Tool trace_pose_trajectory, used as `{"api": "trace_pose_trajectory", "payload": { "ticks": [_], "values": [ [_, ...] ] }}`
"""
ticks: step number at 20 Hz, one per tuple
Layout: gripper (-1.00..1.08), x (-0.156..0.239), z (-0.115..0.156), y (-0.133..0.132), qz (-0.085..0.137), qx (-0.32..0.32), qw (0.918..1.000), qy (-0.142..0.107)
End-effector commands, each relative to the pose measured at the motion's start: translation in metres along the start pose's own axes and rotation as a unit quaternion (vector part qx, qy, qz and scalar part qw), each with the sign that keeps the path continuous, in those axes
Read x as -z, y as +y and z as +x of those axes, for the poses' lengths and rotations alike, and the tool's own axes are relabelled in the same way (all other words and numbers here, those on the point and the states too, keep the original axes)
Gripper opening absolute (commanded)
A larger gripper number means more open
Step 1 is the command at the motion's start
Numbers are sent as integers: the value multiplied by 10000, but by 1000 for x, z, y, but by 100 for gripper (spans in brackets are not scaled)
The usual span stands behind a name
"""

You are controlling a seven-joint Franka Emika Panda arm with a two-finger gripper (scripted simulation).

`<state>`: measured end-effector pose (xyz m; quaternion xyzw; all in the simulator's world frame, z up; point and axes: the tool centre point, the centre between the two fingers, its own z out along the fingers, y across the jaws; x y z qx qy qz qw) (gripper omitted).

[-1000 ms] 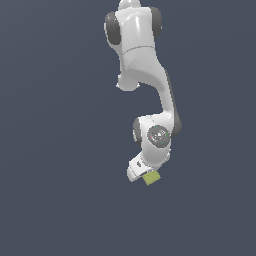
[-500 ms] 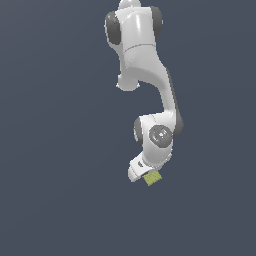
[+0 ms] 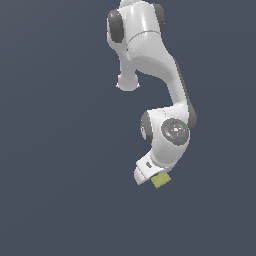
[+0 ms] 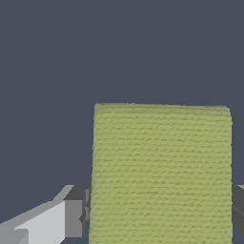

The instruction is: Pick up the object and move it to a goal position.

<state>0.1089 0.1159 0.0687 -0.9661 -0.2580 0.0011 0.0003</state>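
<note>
Fingers (image 4: 71,218) pressed to either flank of the object (image 4: 161,174), clamping it; long axis running out toward twelve o'clock from gripper (image 3: 159,179).

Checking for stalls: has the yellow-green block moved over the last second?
Yes. The block sits at the same spot under the gripper, but at a different offset from the arm's base.

The arm (image 3: 150,65) is extended downward from the top of the exterior view; the block (image 3: 161,180) is seen directly below its lower end, partly covered by the gripper (image 3: 152,175); in the wrist view the block (image 4: 161,174) is flanked by one finger (image 4: 74,217) on each side, both touching it.
</note>
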Motion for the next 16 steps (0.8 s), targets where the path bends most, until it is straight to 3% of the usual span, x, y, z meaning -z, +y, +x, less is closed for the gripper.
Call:
{"api": "trace_pose_trajectory", "payload": {
  "ticks": [1,16],
  "values": [
    [-100,17,10,-2,-2,1,10000,9],
    [-100,48,31,-6,-4,1,10000,10]
  ]
}}
